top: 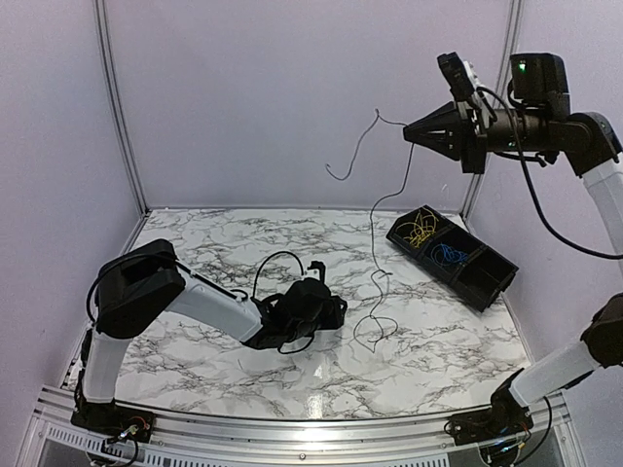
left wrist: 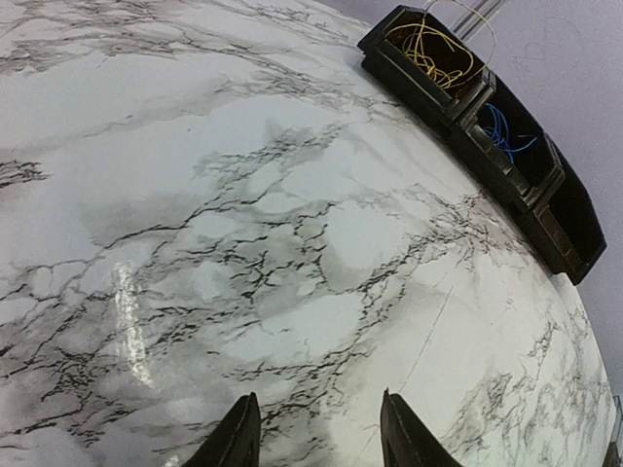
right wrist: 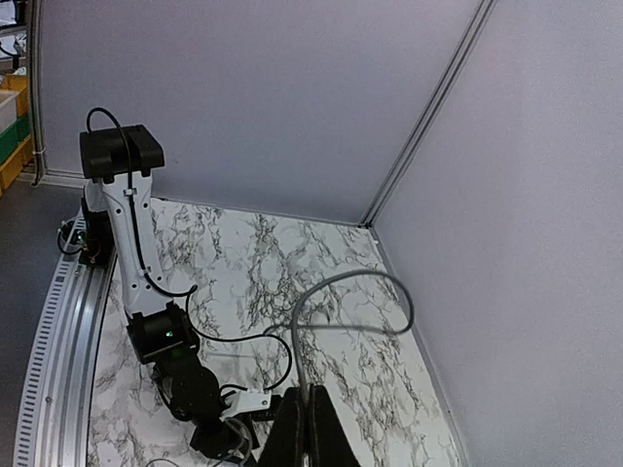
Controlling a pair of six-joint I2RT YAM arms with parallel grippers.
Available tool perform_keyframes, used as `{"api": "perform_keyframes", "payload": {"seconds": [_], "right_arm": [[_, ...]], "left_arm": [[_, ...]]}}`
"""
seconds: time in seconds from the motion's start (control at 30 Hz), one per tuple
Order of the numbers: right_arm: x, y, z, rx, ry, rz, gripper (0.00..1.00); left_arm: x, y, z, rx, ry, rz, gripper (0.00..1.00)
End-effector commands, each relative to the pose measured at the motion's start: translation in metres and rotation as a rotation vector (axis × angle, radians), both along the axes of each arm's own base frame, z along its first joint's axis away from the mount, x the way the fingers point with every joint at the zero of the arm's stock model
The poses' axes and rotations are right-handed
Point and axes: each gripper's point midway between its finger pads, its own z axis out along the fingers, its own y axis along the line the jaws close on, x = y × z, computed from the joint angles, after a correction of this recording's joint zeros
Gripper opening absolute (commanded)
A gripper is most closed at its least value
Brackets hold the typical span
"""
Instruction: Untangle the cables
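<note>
- Low at centre-left of the top view, the left gripper [left wrist: 318, 413] is just above the marble tabletop [top: 195, 243] with its jaws apart and nothing between them, probably moving clear of the wire.
- Down the middle hangs a thin dark cable [top: 373, 233]. Its lower end loops on the tabletop and its top rises toward the upper right. Held this high, its own weight has not pulled the kinks straight.
- Right of it, a black tray [top: 490, 277] keeps a yellow cable [top: 421, 231] in its far compartment and a blue cable [top: 448, 255] in the next, one colour each. The nearest compartment looks empty, perhaps meant for the hanging one.
- At upper right, the right gripper [top: 409, 133] is pinched closed on the dark cable, with a free tail curling off to its left.
</note>
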Motion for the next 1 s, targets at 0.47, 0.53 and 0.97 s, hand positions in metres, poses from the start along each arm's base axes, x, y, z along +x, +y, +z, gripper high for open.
{"api": "perform_keyframes", "payload": {"seconds": [0.47, 0.53, 0.97], "right_arm": [[0.037, -0.011, -0.038, 0.024, 0.059, -0.122, 0.00], [0.039, -0.010, -0.050, 0.017, 0.085, -0.124, 0.00], [0.046, -0.003, -0.077, 0.011, 0.160, -0.116, 0.00]], "left_arm": [[-0.029, 0.070, 0.088, -0.069, -0.254, -0.066, 0.52], [-0.044, 0.075, 0.095, -0.006, -0.326, -0.139, 0.55], [-0.079, 0.043, 0.107, 0.016, -0.418, -0.381, 0.58]]}}
